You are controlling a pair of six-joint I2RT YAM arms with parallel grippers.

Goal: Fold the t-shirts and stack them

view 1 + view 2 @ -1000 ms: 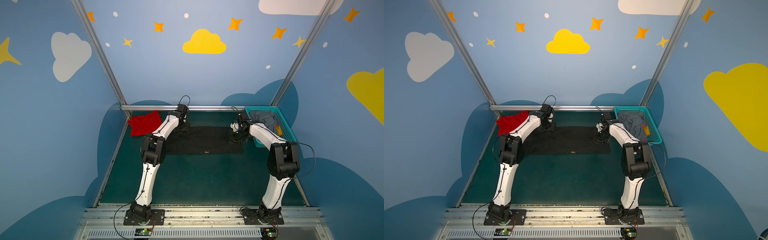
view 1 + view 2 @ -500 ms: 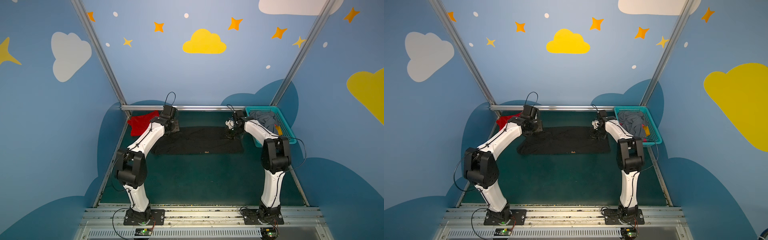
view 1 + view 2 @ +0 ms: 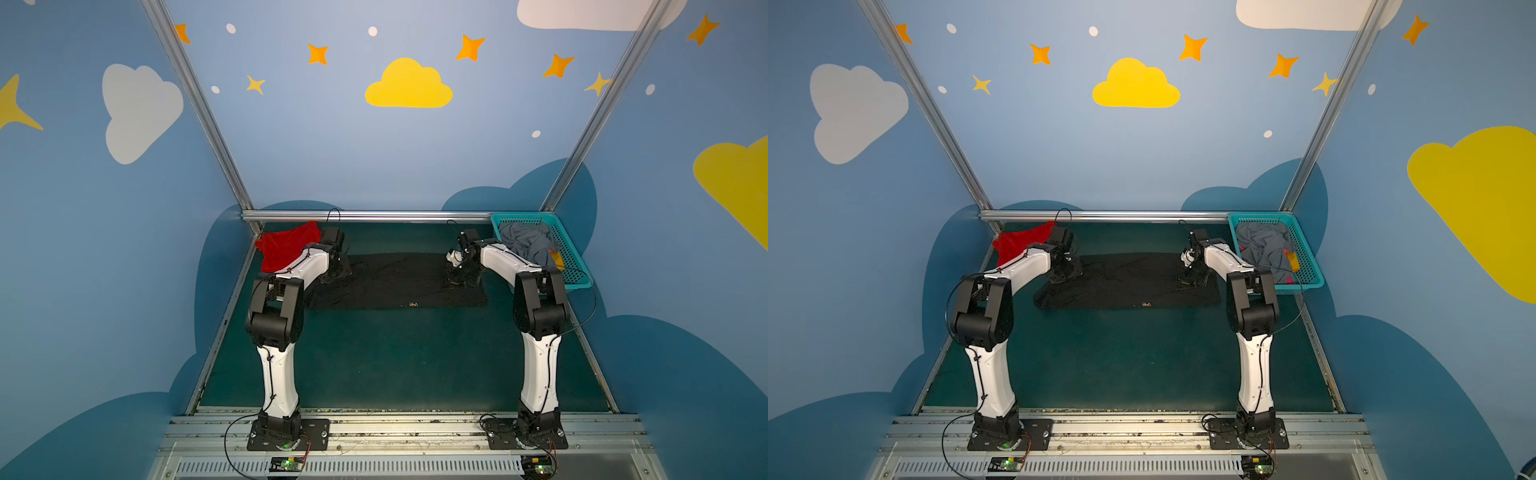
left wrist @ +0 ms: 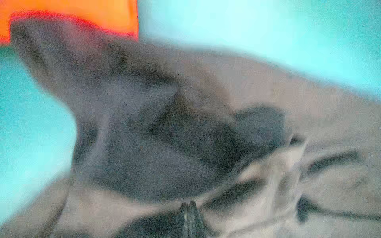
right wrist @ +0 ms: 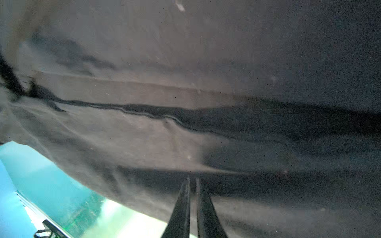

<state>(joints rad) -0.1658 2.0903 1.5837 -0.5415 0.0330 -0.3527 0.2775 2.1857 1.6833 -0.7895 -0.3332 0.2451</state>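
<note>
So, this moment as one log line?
left hand, right hand: shut on black t-shirt | red t-shirt: far-left corner

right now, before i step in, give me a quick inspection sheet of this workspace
surface: dark green mat, lying flat
job's things: black t-shirt spread across the far half; red t-shirt in the far left corner
clutter: teal basket at far right, holding grey cloth
grippers: left gripper and right gripper both shut, each apparently pinching the black t-shirt near one end
cables: black leads loop at the arm bases
surroundings: blue walls painted with clouds and stars; aluminium frame
</note>
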